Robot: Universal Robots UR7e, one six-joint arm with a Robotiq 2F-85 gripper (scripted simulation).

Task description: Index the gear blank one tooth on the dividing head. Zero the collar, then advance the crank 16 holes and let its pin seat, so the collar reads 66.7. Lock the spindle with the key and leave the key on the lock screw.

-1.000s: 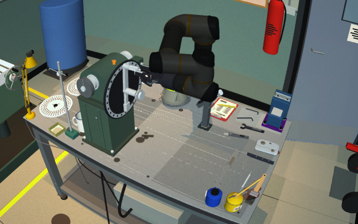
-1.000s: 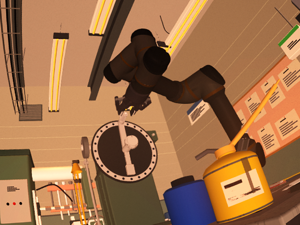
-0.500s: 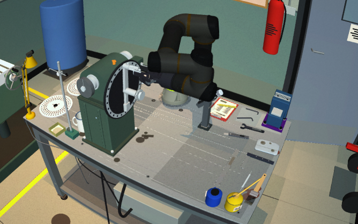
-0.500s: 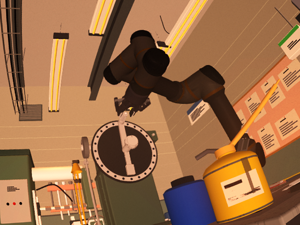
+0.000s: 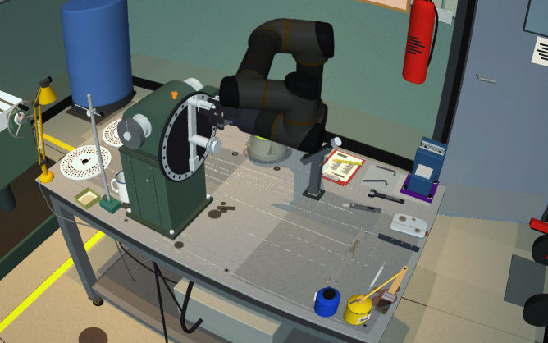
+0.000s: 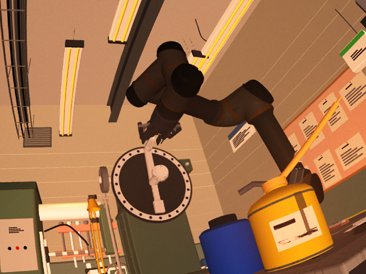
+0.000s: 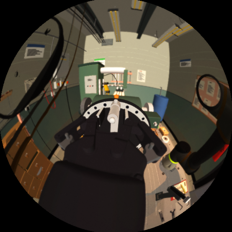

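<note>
The gear blank and the lock screw are in view on the green dividing head. Its round index plate faces the arm, with a ring of holes around a dark face. The pale crank arm stands nearly upright across the plate. The knurled crank handle sits at the plate's top edge, and my gripper is open around it, holding nothing. A collar sits at the crank's hub. The key stands in a grey holder mid-table.
A blue drum stands behind the table. Spare index plates, a mug and a rod stand crowd the left end. Hex keys, a wrench, a blue box, a blue pot and a yellow oil can lie right.
</note>
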